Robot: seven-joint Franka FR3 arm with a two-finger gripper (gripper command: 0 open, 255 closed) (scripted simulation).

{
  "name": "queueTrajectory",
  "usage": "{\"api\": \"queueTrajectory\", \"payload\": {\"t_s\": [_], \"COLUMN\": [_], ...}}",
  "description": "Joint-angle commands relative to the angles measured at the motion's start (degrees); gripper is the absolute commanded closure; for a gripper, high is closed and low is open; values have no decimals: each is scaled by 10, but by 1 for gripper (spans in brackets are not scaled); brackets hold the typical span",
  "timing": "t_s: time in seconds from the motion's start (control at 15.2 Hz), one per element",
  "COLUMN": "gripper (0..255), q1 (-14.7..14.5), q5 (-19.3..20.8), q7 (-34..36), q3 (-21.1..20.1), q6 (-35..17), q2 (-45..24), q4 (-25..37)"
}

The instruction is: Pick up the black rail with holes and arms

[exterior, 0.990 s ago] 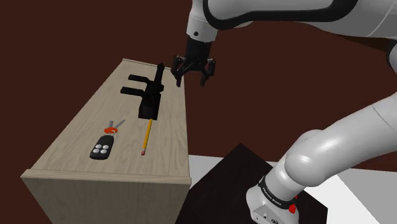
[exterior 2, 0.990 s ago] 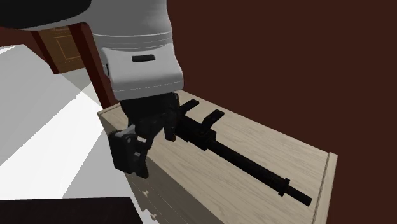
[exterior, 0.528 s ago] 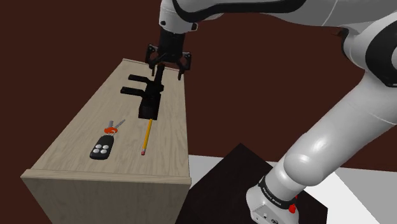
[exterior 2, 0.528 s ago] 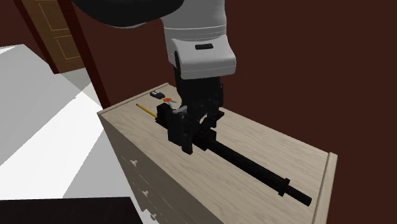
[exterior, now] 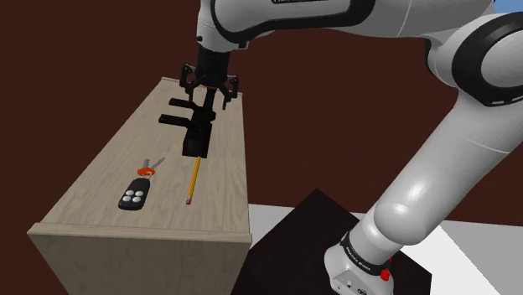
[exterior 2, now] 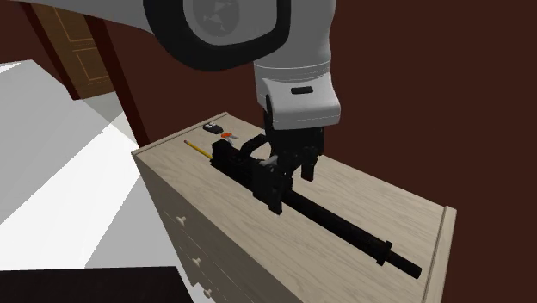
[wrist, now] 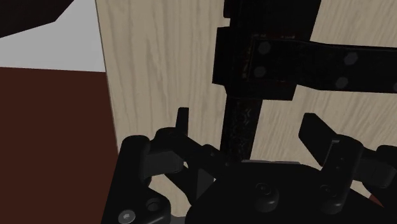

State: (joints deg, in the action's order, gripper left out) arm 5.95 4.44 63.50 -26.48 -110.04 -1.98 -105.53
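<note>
Claw (wrist: 249, 130) spread wide, fingers apart, and the black rail (exterior 2: 344, 229) runs between them untouched, so nothing is gripped yet. A second ago it hung out past the edge of the dresser (exterior: 100, 176). Now it has swung in over the wood and sits above the rail, close to the block that carries the arms. That looks like the set-up for the grab: drop, close, lift. The rail lies flat at the dresser's far end in the shoulder view, with a yellow pencil (exterior: 194, 180) just off its near end, and a key fob (exterior: 133, 197) and keys (exterior: 147, 169) further along. Any writing? A small mark on the arm's base is too tiny to read, and nothing shows on the rail.
</note>
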Motion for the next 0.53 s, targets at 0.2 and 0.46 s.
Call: {"api": "queueTrajectory", "payload": {"t_s": [0.2,0.46], "gripper": [0,255], "q1": [0,0], "q5": [2,2], "q7": [2,2], "q3": [0,0], "q6": [-20,-20], "q2": [-2,-2], "q4": [-18,-18]}}
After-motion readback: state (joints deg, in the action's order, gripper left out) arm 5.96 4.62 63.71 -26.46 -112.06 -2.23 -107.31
